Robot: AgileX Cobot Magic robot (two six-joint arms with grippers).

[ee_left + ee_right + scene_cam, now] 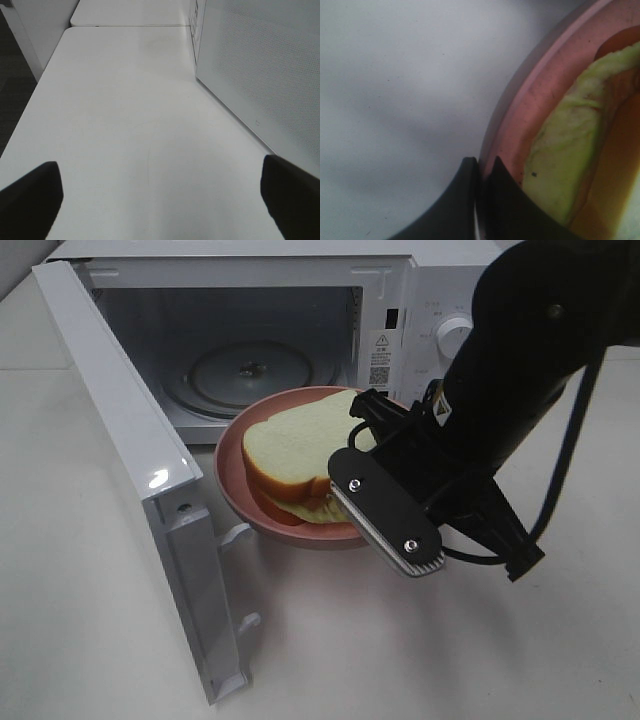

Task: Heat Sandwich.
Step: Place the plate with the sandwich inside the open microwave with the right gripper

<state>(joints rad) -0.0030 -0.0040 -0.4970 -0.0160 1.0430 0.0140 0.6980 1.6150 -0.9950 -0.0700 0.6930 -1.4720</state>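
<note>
— Just outside the open microwave (430, 285): spotted the sandwich (290, 445)?
— Yes. Lying on the round pink plate (228, 470), in front of the cavity and its glass turntable (245, 370), to the right of the wide-open door (125, 430). White bread on top, tan crust, pale green leaf showing at the lower edge.
— And relative to the right gripper (481, 172)?
— Clenched on the plate's rim, at the near right side in the high view. Pinching with both fingers (455, 205), rim caught between them. Clear of the bread, though close: leafy edge just past the tips, inside the rim.
— Set down on the table (125, 125), or lifted?
— Lifted.
— Left gripper (160, 195)?
— Spread wide, grasping nothing, over the table beside the door's outer face, well apart from the sandwich.
</note>
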